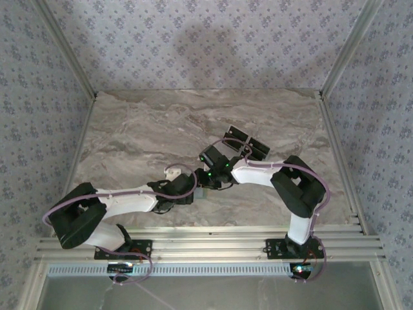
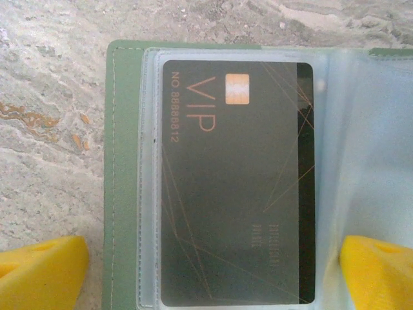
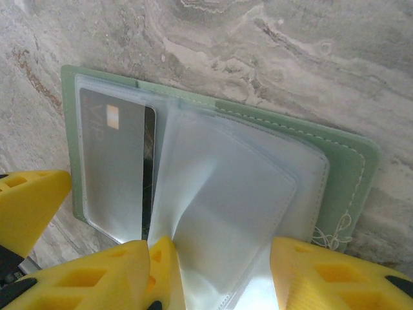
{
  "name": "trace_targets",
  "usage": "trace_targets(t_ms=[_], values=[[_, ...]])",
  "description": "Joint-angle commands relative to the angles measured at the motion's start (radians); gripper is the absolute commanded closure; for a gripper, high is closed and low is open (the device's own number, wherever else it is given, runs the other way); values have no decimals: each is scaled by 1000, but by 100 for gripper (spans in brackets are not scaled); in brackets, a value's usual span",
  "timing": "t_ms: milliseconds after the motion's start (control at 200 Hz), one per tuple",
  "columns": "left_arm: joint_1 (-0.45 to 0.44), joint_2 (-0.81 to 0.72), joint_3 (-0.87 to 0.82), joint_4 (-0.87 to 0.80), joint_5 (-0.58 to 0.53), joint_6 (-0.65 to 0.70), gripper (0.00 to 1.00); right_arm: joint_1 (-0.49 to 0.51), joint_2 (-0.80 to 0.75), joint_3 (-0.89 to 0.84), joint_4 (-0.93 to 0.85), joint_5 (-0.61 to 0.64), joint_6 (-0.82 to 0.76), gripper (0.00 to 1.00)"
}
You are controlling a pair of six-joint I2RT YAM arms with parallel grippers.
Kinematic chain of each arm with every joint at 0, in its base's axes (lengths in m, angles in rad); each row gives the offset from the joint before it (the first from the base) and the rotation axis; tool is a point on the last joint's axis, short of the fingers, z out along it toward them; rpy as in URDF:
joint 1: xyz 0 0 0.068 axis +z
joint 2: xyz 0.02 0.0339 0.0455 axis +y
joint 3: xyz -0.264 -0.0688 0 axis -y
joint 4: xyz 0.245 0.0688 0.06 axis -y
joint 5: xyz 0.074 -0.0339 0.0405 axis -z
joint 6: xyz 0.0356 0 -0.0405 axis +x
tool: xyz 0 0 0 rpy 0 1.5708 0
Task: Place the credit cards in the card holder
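The card holder (image 2: 124, 194) lies open on the marble, sage green with clear sleeves (image 3: 258, 194). One dark credit card (image 2: 232, 187), marked VIP with an orange chip, sits inside the left sleeve, and I see it as well through the sleeve (image 3: 113, 168). My left gripper (image 2: 210, 284) is open wide, its yellow fingertips (image 2: 39, 271) straddling the card. My right gripper (image 3: 219, 284) hovers over the clear sleeves with its jaws apart; one leaf curls up against a yellow fingertip (image 3: 161, 271). More credit cards (image 1: 245, 145) lie loose behind the arms. Both grippers meet over the card holder (image 1: 202, 192).
Marble tabletop (image 1: 142, 135) with patterned walls on three sides. An aluminium rail (image 1: 213, 244) runs along the near edge by the arm bases. The two wrists crowd together at the table's centre.
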Motion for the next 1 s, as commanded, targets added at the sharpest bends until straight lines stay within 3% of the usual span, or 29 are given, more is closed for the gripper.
trace_targets(t_ms=[0,400,994], values=[[3,-13,-12,-16,-26,-12,0,15,24,-14,-15,-25,24,46],[3,-102,-15,-46,-36,-11,0,5,65,17,60,-83,62,46],[14,-434,-89,-188,-99,-88,0,38,74,109,22,-82,82,46]])
